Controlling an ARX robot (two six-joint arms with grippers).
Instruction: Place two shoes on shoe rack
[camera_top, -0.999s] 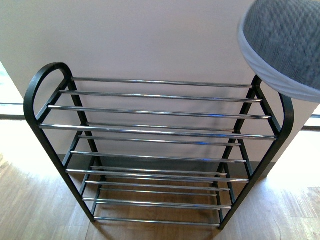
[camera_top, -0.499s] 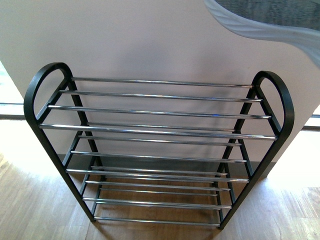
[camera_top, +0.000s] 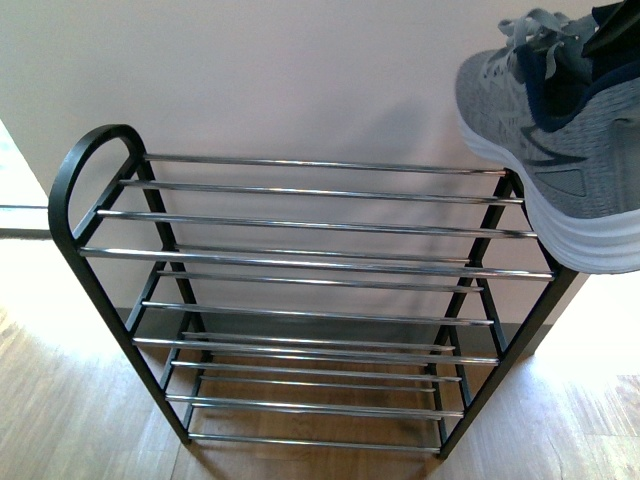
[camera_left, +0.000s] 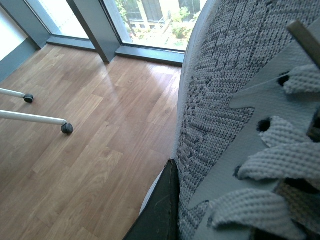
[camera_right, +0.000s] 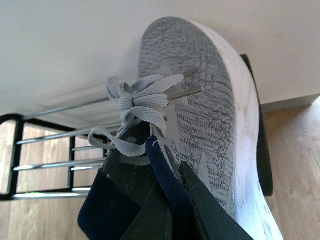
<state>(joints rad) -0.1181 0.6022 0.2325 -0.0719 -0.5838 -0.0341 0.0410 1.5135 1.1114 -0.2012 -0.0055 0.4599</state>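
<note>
The right hand (camera_right: 167, 167) pinches the navy collar (camera_right: 107, 215) of a grey knit sneaker (camera_top: 560, 150), tilted over the shoe rack's (camera_top: 95, 290) right end. Its ribbed white sole (camera_top: 590, 245) should land flat across the slick silver rods (camera_top: 320, 228), not between them. The left hand (camera_left: 167, 200) rests on grey knit; its grip cannot be told.

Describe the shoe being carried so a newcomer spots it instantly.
Find the black-framed shoe rack with silver rods against the pale wall. Over its right end, the right claw holds a grey knit sneaker with white sole by its navy collar. It's the only shoe there, grey-laced with a dark side stripe.
</note>
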